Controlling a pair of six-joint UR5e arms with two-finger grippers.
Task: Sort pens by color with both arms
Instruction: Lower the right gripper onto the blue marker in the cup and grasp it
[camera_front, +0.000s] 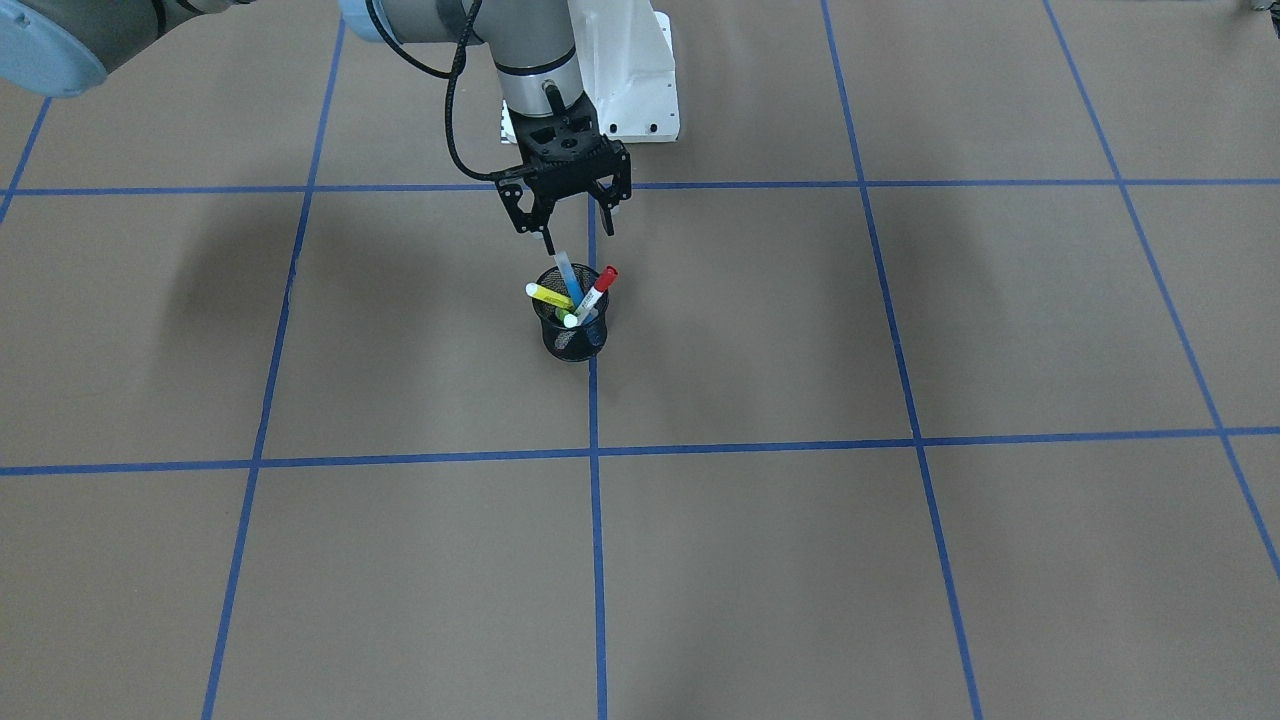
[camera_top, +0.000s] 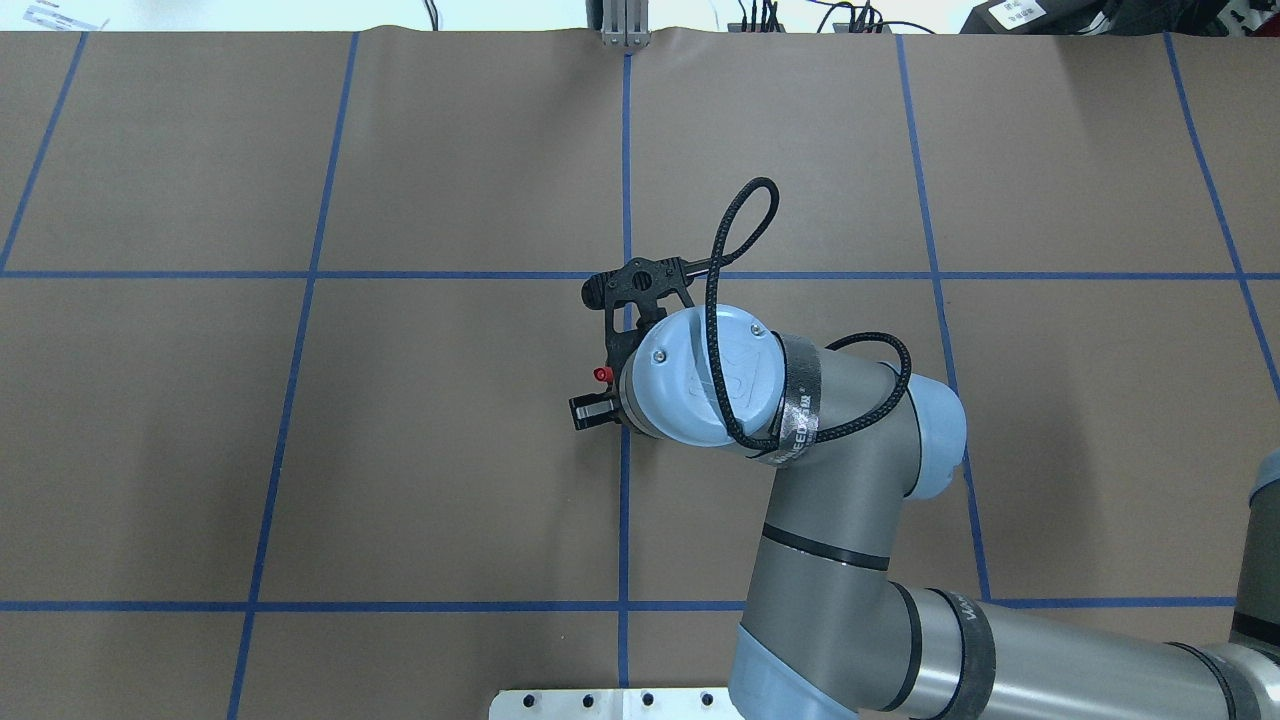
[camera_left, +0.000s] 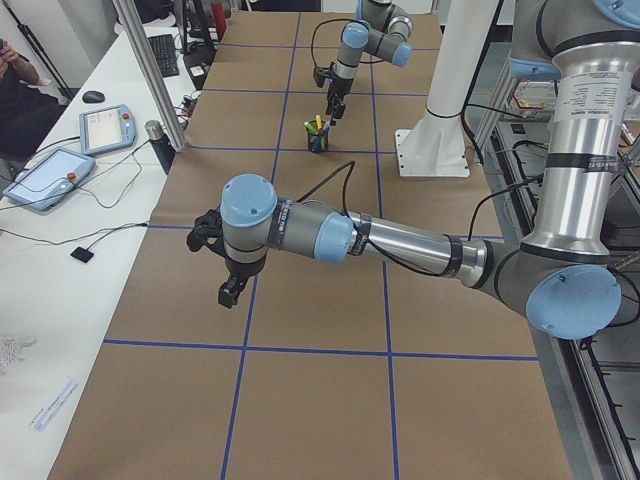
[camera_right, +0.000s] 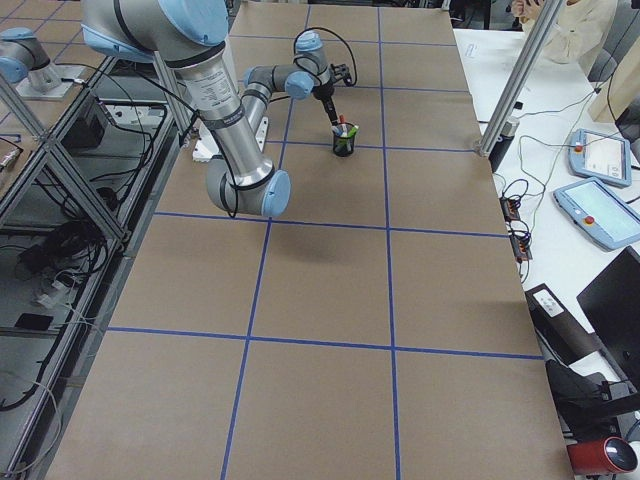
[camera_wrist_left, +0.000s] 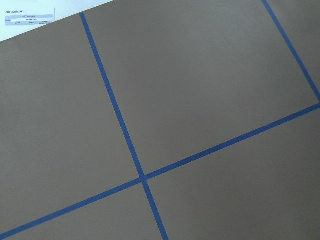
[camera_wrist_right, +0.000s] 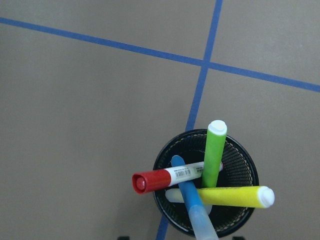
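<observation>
Hanging nearest over the brown paper gridded with blue tape, the left gripper is wide open. A white bench beside it carries teach pendants. Farther along, the right gripper, jaws spread and empty, hovers above the black mesh cup holding the pens.

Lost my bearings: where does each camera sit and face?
Front-facing: across the table, facing robot; right claw over pen cup.
Overhead: behind robot, looking down; right arm over cup.
Left side: table's left end; left arm near.
Right side: table's right end; right arm near.
Left wrist: down at taped table.
Right wrist: down into cup.
Shared: both sides show cup.
</observation>
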